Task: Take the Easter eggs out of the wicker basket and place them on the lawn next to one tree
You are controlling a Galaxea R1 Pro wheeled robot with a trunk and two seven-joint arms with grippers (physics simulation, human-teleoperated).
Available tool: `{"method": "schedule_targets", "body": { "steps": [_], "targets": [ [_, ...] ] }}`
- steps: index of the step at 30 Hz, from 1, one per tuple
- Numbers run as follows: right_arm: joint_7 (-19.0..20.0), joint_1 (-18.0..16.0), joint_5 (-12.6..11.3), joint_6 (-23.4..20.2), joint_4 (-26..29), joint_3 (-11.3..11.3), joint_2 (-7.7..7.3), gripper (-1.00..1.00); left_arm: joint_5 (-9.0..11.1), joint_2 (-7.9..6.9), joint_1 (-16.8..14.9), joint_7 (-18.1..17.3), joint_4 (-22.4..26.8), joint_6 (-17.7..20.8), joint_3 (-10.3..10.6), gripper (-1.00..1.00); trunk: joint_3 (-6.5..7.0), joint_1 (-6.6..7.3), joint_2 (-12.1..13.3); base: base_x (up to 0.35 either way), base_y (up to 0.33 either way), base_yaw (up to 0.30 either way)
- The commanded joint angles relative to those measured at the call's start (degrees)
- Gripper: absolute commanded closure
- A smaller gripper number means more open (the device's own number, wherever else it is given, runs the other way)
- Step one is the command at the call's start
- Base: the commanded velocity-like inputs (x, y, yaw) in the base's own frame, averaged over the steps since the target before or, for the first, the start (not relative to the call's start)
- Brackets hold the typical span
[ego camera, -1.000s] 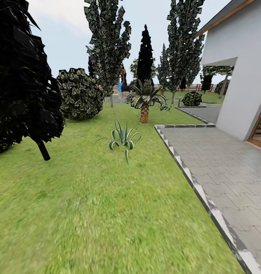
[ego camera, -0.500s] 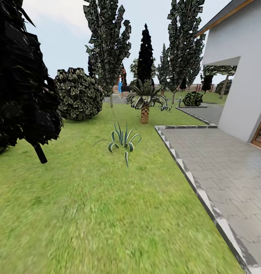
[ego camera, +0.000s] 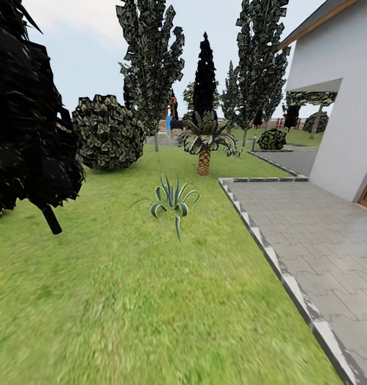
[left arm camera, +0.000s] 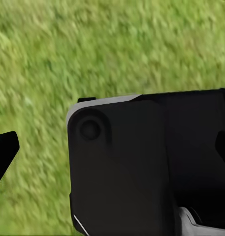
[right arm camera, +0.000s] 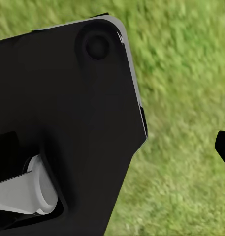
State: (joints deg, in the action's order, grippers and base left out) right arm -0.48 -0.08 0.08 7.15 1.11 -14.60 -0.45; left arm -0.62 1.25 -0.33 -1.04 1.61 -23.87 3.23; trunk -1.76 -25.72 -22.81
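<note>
The Easter eggs and the wicker basket are out of view. The lawn spreads ahead of me in the head view. A tree with a dense dark crown and a short leaning trunk stands close at the left. A taller tree on a thin pale trunk rises further back. Grass passes under both wrist cameras. My left gripper has a black fingertip at one picture edge, well apart from the other. My right gripper likewise shows a spread fingertip. Nothing sits between either pair.
A spiky striped plant grows mid-lawn ahead, a short palm behind it, a round shrub at the left. Grey paving with a stone kerb runs along the right, by the white house.
The whole head view has shifted: the near dark tree slid left and down and the plants came slightly closer, so the camera has moved forward over the lawn.
</note>
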Motion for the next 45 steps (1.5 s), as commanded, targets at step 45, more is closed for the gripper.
{"method": "schedule_targets", "body": {
  "steps": [45],
  "targets": [
    [0.6,0.0,0.4,0.2,0.4,0.3,2.30,-1.00,-0.1,0.07,0.0,0.1,0.0,-0.2,0.3,-1.00,-0.24,-0.06,-0.1,0.292,0.000,0.012]
  ]
}}
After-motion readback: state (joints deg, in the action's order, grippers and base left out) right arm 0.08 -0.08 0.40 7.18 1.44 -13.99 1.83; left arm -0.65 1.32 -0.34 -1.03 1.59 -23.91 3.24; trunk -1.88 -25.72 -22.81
